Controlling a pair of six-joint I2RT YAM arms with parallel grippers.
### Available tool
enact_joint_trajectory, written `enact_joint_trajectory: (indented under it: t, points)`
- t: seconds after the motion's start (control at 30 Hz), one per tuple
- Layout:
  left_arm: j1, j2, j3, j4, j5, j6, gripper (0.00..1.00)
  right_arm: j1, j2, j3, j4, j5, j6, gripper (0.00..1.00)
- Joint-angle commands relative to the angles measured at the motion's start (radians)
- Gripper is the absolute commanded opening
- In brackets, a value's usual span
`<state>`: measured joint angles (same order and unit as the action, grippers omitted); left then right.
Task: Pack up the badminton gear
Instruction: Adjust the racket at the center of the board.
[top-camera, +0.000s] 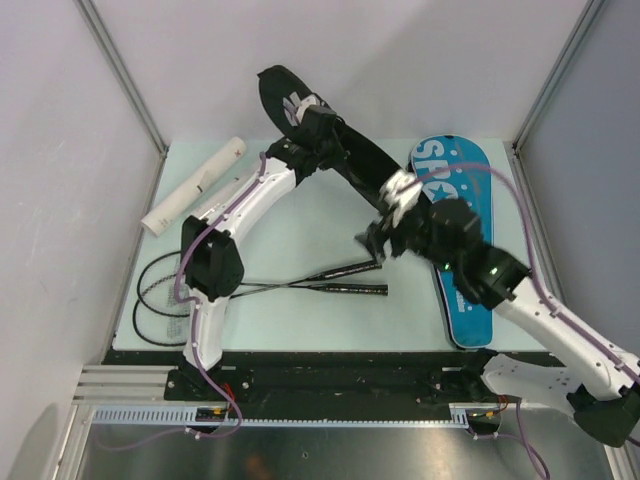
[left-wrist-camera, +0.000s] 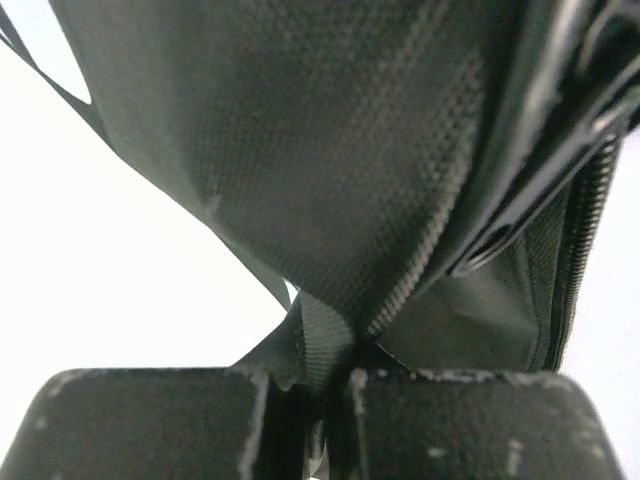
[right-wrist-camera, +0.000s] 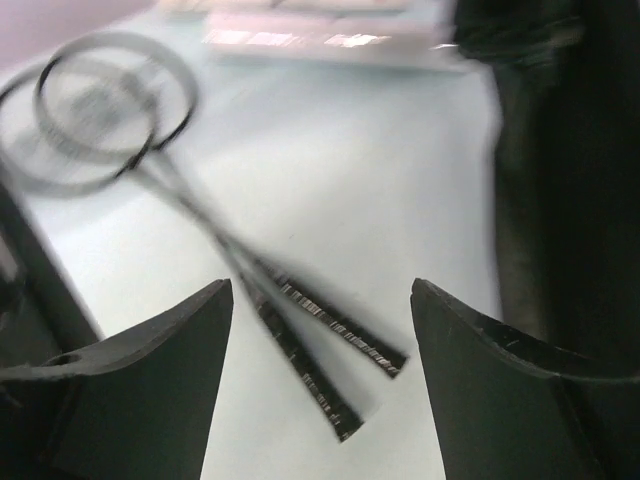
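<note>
The black side of the bag (top-camera: 355, 165) is held up off the tabletop (top-camera: 300, 230) by the left hand (top-camera: 297, 110), clamped tight on a webbing strap (left-wrist-camera: 322, 345); the wrist view shows little beyond dark fabric. The bag's blue face is partly hidden by the right arm, with only "SP" readable. The right hand (top-camera: 375, 240) is spread wide, holding nothing, above two crossed rackets (top-camera: 340, 289), which are blurred in its wrist view. A white tube (top-camera: 195, 185) lies far left.
</note>
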<state>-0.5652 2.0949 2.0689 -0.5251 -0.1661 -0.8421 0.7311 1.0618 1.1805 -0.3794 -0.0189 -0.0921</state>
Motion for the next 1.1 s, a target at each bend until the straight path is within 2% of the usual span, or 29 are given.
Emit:
enact_joint_trajectory:
  t: [0.0, 0.07, 0.17, 0.27, 0.37, 0.57, 0.67, 0.9, 1.07]
  points:
    - [0.019, -0.050, 0.054, -0.012, -0.067, -0.008, 0.00, 0.103, 0.035, -0.260, 0.227, -0.197, -0.187, 0.75]
    - [0.024, -0.081, 0.036, -0.015, -0.076, 0.032, 0.00, 0.106, 0.101, -0.323, 0.276, -0.257, -0.225, 0.72]
    - [0.039, -0.127, -0.007, -0.018, -0.073, 0.048, 0.00, 0.116, 0.205, -0.386, 0.445, -0.305, -0.296, 0.69]
    - [0.053, -0.160, -0.046, -0.024, -0.052, 0.032, 0.00, 0.117, 0.326, -0.381, 0.549, -0.348, -0.298, 0.64]
    - [0.060, -0.174, -0.061, -0.032, -0.035, 0.028, 0.00, 0.125, 0.438, -0.341, 0.527, -0.357, -0.296, 0.61]
    - [0.062, -0.177, -0.066, -0.035, -0.007, 0.024, 0.01, 0.155, 0.523, -0.335, 0.528, -0.322, -0.308, 0.62]
    - [0.062, -0.176, -0.070, -0.038, -0.012, 0.023, 0.01, 0.181, 0.560, -0.334, 0.548, -0.257, -0.334, 0.66]
    - [0.062, -0.168, -0.079, -0.041, 0.002, 0.018, 0.00, 0.218, 0.645, -0.315, 0.543, -0.089, -0.386, 0.66]
    - [0.064, -0.173, -0.093, -0.042, -0.001, 0.023, 0.00, 0.220, 0.687, -0.312, 0.554, -0.073, -0.391, 0.64]
